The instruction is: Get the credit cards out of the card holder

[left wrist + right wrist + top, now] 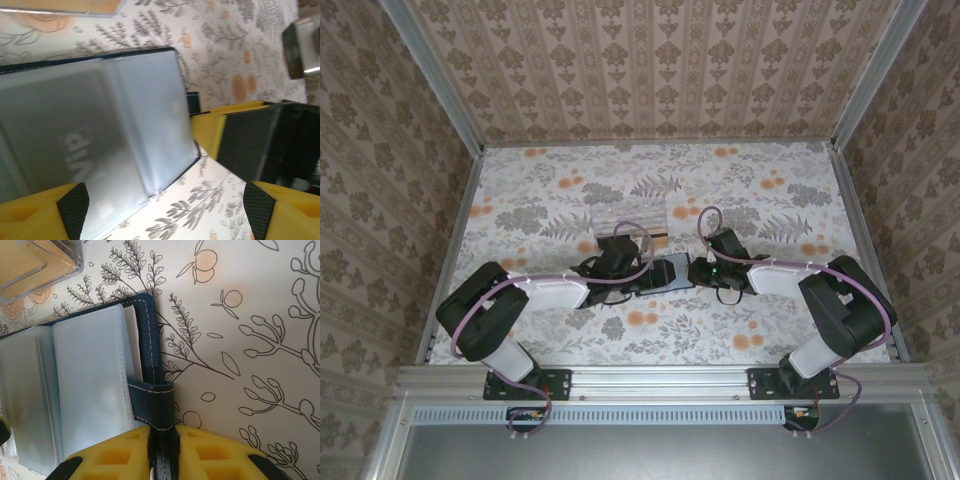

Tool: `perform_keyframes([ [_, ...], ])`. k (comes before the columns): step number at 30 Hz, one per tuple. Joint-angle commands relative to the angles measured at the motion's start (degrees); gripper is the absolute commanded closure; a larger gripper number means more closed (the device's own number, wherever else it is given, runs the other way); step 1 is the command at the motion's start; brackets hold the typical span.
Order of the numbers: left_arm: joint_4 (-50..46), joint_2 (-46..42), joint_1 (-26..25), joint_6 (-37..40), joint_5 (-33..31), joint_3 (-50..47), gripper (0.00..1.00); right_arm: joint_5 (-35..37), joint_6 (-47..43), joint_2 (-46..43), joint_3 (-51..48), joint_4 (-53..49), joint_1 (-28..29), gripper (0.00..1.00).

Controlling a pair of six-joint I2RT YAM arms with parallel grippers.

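By my reading the task is early to midway. The small dark navy folding card holder (665, 272) lies opened on the floral-patterned table (720, 330) with its pale blue-grey clear sleeves facing up, but the credit cards are not all out. A grey card printed "vip" (75, 150) sits inside a sleeve, and a thin white edge (131, 335) shows behind another sleeve. So at least 1 card, likely 2, is left to pull. An orange-tan flat piece (20, 265) lies in the clear plastic box (630, 218) at the holder's 12 o'clock; I cannot tell whether it is a card already removed. In the top view the holder lies between the arms, with the left gripper (165, 220) at its 9 o'clock and the right gripper (162, 455) at its 3 o'clock. The right gripper's yellow fingers are closed on the holder's navy snap tab (152, 400), pinning it. The left gripper's jaws stand wide apart and grip nothing, with the open sleeves just ahead of them.
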Motion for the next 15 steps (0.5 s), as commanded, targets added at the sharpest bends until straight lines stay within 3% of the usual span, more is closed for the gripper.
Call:
perform_keyframes([
  [1,5.0,0.4,-0.7,-0.4,3.0,0.5,0.15,-3.8,0.7,2.6,-1.0,-1.8,1.4,0.78],
  [15,-10.2,-2.8,-0.9,1.0,-6.5,1.2,0.15,-3.8,0.7,2.7,-1.2,-1.6,1.4,0.78],
])
